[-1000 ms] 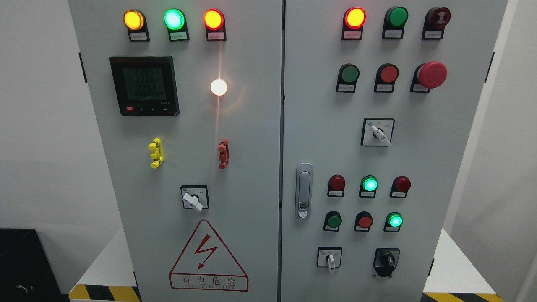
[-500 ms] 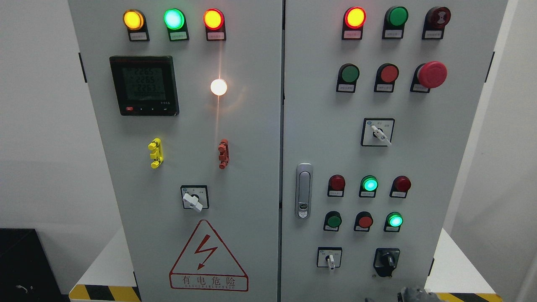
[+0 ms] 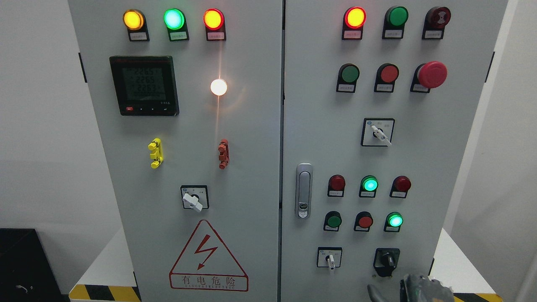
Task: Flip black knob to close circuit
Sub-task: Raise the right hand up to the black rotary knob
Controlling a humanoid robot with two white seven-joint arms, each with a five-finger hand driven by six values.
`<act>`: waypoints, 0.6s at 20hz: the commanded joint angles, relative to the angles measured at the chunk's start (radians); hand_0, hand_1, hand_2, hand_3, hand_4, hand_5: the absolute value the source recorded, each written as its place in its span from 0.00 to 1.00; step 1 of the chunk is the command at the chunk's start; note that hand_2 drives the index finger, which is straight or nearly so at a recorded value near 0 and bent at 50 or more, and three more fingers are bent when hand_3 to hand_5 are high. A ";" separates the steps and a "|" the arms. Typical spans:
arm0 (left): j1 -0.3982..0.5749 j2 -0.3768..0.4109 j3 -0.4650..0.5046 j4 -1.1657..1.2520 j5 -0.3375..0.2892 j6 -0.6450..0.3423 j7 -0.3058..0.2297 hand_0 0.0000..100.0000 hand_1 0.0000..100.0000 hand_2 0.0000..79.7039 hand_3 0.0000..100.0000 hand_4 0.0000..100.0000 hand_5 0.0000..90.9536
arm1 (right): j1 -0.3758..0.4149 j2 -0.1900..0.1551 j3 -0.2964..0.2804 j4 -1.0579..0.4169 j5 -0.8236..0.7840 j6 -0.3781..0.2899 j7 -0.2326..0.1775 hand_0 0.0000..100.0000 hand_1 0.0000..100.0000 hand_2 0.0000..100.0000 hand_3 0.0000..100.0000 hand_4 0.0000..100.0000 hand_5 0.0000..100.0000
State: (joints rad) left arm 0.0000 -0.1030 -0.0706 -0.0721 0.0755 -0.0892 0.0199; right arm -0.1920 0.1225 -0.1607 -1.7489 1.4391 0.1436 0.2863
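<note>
Peeking in at the bottom edge, the right hand (image 3: 413, 288) sits just below the black knob (image 3: 386, 261), its grip unclear.

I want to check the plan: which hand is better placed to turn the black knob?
The right hand. It shows at the bottom edge just below the black knob on the right door. The left hand is not in view.
</note>
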 commanded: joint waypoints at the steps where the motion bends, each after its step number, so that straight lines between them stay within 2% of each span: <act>1: 0.006 0.000 0.000 0.000 0.000 0.000 0.000 0.12 0.56 0.00 0.00 0.00 0.00 | -0.035 -0.001 -0.017 0.020 0.012 -0.001 0.002 0.00 0.00 0.92 1.00 0.97 0.98; 12: 0.006 0.000 0.000 0.000 0.000 0.000 0.000 0.12 0.56 0.00 0.00 0.00 0.00 | -0.046 0.000 -0.019 0.031 0.015 0.004 0.002 0.00 0.00 0.92 1.00 0.97 0.98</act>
State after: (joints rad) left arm 0.0000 -0.1030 -0.0706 -0.0721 0.0755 -0.0892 0.0199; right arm -0.2267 0.1224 -0.1726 -1.7339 1.4512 0.1437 0.2887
